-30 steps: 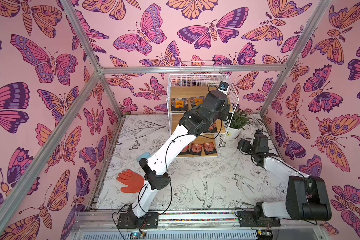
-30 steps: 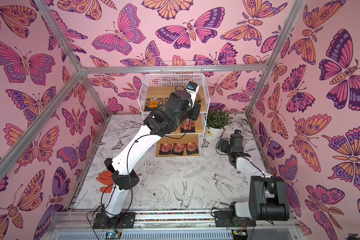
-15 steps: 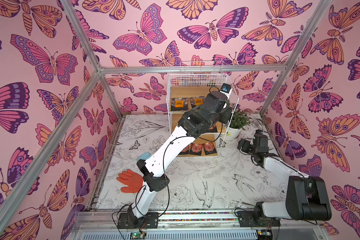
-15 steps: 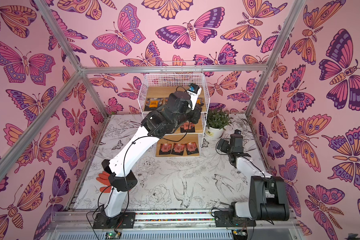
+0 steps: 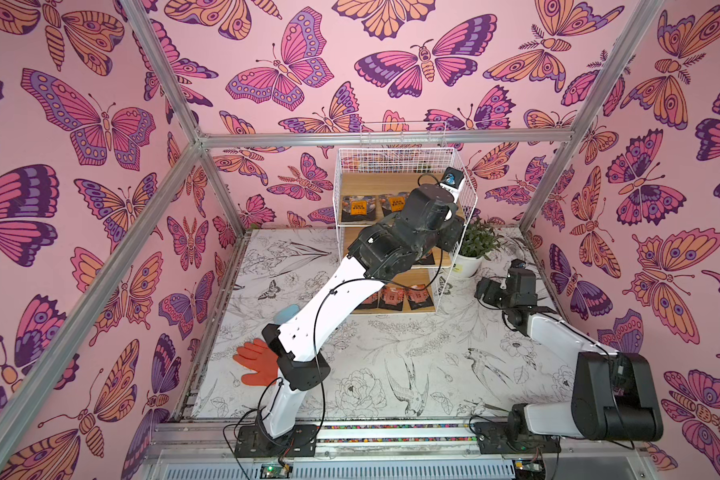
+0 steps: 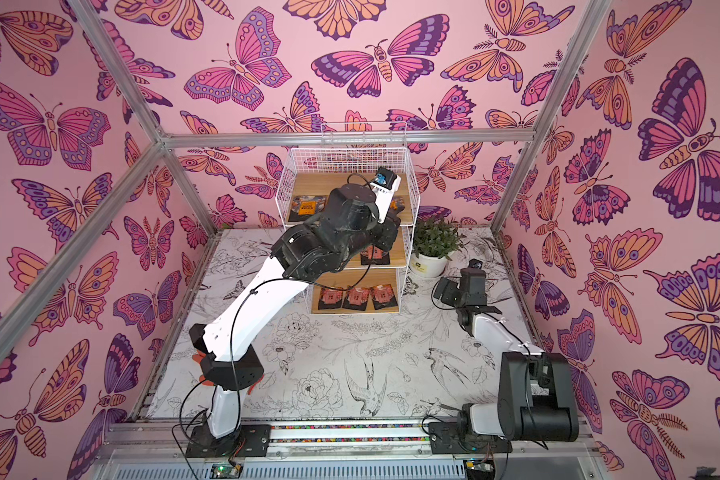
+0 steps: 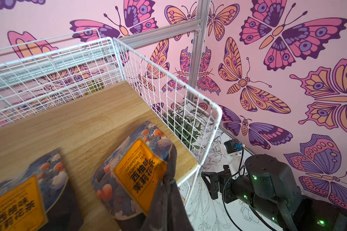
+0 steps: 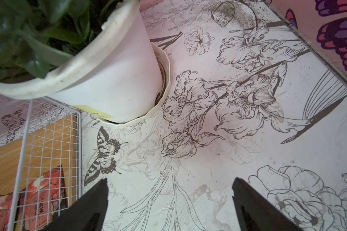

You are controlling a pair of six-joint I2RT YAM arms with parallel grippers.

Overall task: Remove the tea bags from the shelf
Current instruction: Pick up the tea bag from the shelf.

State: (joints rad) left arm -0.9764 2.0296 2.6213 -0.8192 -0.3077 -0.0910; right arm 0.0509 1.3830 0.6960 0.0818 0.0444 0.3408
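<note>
The shelf (image 5: 460, 195) (image 6: 285, 195) stands at the back of the table. Orange-labelled tea bags (image 5: 357, 209) lie on its top board, and reddish ones (image 6: 356, 298) lie on the bottom board. One more bag (image 6: 375, 257) on the middle board is half hidden by the arm. In the left wrist view my left gripper (image 7: 169, 177) is shut on the edge of an orange-labelled tea bag (image 7: 136, 170), which curls up off the top board near the wire side. My right gripper (image 8: 170, 181) (image 5: 485, 289) hangs open over the table beside the shelf, with nothing between its fingers.
A white plant pot (image 5: 468, 264) (image 8: 112, 80) stands right of the shelf, close to the right gripper. An orange glove (image 5: 252, 361) and a light blue thing (image 5: 287, 311) lie at the table's left, by the left arm. The wire-mesh rim (image 7: 168, 80) fences the top board.
My left wrist has shifted slightly toward the shelf's right front corner, still shut on the bag. The right arm has not moved.
</note>
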